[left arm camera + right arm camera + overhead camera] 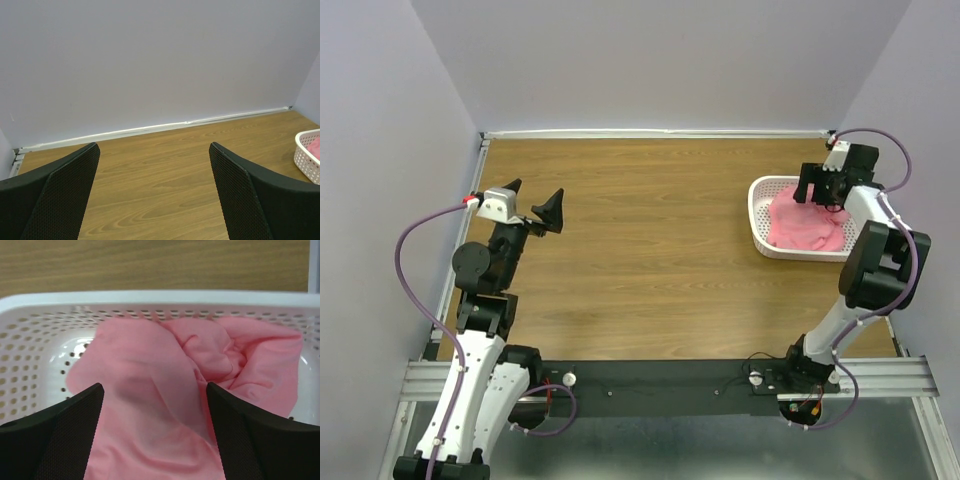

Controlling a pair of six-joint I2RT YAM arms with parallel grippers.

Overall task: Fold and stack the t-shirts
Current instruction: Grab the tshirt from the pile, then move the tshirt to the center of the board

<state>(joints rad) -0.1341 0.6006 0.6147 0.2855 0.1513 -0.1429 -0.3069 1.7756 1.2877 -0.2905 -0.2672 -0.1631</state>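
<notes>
soft matt pink cloth t-shirts [165, 390], perforated glossy white plastic basket [40, 335]

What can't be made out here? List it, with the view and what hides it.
- Number of t-shirts: right wrist and top views, cloth bunched in one heap.
- the basket: left wrist view, mostly cut off by the right edge.
- Its far rim: top view, behind the right gripper.
- Whether that gripper touches the cloth: top view, its own body covers the spot.
</notes>
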